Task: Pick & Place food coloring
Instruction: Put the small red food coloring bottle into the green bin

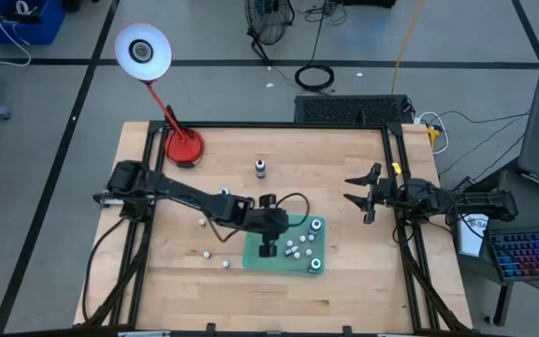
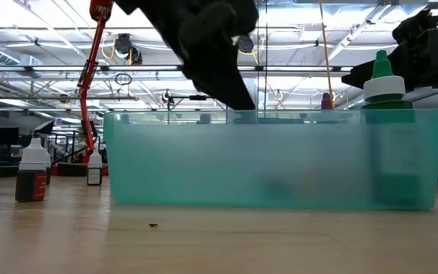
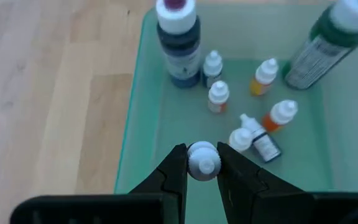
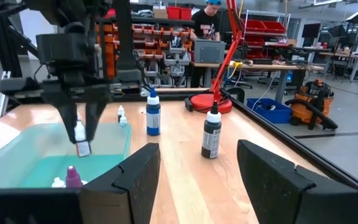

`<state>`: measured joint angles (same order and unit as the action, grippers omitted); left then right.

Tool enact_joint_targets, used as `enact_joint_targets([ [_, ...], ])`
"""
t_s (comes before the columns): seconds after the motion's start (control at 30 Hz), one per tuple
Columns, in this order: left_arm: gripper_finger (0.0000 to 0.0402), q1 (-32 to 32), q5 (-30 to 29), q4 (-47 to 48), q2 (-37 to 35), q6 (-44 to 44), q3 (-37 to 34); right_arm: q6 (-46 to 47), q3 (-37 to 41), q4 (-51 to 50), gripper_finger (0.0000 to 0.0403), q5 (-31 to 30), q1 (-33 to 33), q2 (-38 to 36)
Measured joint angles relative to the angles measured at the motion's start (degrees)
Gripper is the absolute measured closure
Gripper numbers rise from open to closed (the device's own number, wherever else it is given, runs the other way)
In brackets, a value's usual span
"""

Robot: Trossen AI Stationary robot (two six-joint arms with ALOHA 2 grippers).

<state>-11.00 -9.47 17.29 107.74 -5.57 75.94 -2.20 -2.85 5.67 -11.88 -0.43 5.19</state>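
Left gripper [image 3: 202, 163]: over the near-left part of the tray [image 1: 251, 255], fingers pinching a small white-capped bottle [image 3: 202, 159] by the cap and neck; the right wrist view shows it hanging upright above the tray floor, not touching.

Right gripper [image 1: 363, 197]: parked at the right edge of the table, fingers spread, nothing between them.

Tray contents: several tiny bottles [image 3: 218, 96], some upright, at least one lying on its side [image 3: 261, 138]; two larger bottles at the right end, one dark [image 3: 179, 43] and one green [image 3: 328, 40].

Bottles still on table: three small ones [image 1: 211, 253] left of the tray, one dark and one blue larger bottle standing toward the back; lamp base [image 1: 184, 146] at the back left.

Step (judged): carry under way, release into the tray pending; task partly through.

Risk 1: dropped from this height, the bottle will likely bounce or tip. Cause: narrow base, light body.

Risk 2: it may land on the tray's near wall and fall outside. Cause: grip sits close to that wall.

Risk 3: lowering further could knock the cluster below. Cause: upright bottles stand just beyond the fingers.

Risk 4: slip in the grip. Cause: hold is on a rounded cap only.
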Motion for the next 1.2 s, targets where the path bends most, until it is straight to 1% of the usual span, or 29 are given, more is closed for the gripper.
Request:
enact_joint_targets([
  [0.17, 0.0336, 0.8, 0.3, 3.5, 4.8, 2.2, 4.7, 0.0, 0.0, -0.1, 0.0198, 0.0, 0.0, 0.0],
  [0.33, 0.0336, 1.2, 2.7, 3.5, 8.3, 2.7, 7.2, 0.0, 0.0, -0.2, 0.0201, 0.0, 0.0, 0.1],
  [0.43, 0.0336, 1.2, 3.2, 3.6, 9.4, 2.5, 7.2, 0.0, 0.0, -0.1, 0.0201, 0.0, 0.0, 0.1],
  [0.73, 0.0336, 1.2, 3.2, 4.4, 9.4, 1.4, 7.0, 0.0, 0.0, -0.1, 0.02, 0.0, 0.0, 0.4],
  [0.87, 0.0336, 1.2, 3.3, 5.2, 10.9, 1.2, 6.8, 0.0, 0.0, -0.1, 0.0201, 0.0, 0.0, 0.4],
  [1.1, 0.0335, 1.4, 4.0, 3.2, 12.6, 0.7, 6.9, 0.0, 0.0, -0.1, 0.0199, 0.0, 0.0, 0.6],
  [1.2, 0.0315, 1.4, 4.0, 3.4, 12.6, 0.6, 7.0, 0.0, 0.0, 0.0, 0.0201, 0.0, 0.0, 0.9],
])
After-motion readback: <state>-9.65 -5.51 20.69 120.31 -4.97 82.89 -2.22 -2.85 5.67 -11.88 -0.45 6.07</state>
